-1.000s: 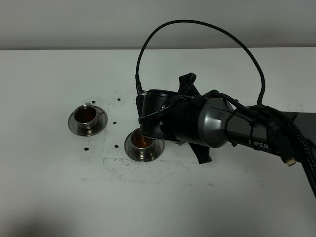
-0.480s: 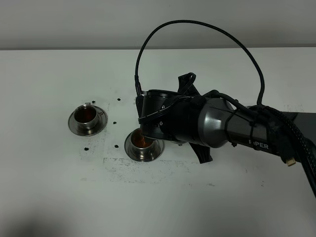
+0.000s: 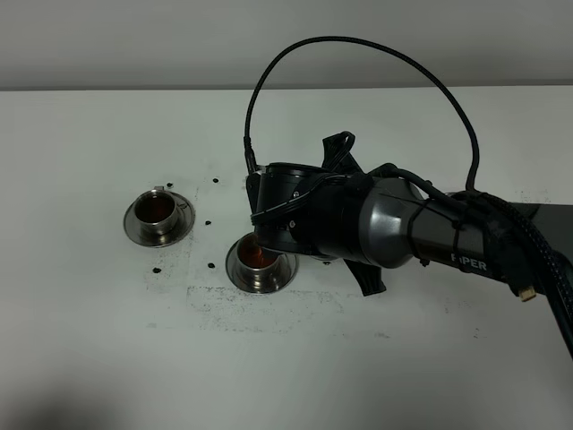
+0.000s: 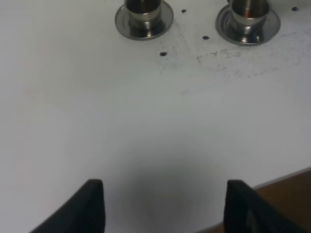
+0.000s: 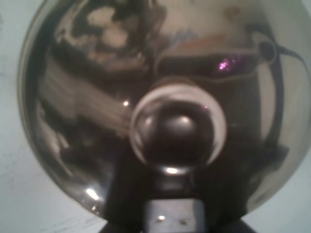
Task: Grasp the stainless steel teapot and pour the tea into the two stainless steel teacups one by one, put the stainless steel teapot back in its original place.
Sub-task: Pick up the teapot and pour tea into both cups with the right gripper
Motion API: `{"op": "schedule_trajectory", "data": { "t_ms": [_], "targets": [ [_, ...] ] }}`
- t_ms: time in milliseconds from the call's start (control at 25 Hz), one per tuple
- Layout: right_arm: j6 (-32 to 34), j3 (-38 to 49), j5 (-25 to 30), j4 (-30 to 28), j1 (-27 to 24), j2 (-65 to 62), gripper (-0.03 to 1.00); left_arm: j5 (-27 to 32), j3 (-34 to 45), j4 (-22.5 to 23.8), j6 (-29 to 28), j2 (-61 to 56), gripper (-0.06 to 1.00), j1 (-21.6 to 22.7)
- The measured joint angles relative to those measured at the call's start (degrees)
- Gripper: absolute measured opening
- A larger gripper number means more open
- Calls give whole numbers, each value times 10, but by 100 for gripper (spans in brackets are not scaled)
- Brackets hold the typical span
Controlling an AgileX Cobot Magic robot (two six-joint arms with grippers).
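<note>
We judge the pour near its end: the far teacup point(image 3: 158, 215) at 9 o'clock already holds dark tea point(image 3: 155, 209), and the near teacup point(image 3: 260, 262), centre-left, shows reddish tea while the right arm point(image 3: 394, 228) hangs over it. The stainless steel teapot point(image 5: 160, 97) fills the right wrist view, knobbed lid up close; the right gripper is clenched, we take it on the pot's handle. What's left: returning the pot. The left gripper point(image 4: 163, 206) is released, idle over the table point(image 4: 146, 121).

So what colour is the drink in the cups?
Reddish-brown tea, inside the shiny steel cups; the high camera shows it best.
</note>
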Motion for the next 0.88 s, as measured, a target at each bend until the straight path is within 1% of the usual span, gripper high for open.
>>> {"op": "schedule_trajectory", "data": {
  "t_ms": [880],
  "targets": [
    [-7, 0, 0, -9, 0, 0, 17, 0, 0, 0, 0, 0, 52, 0]
  ]
}}
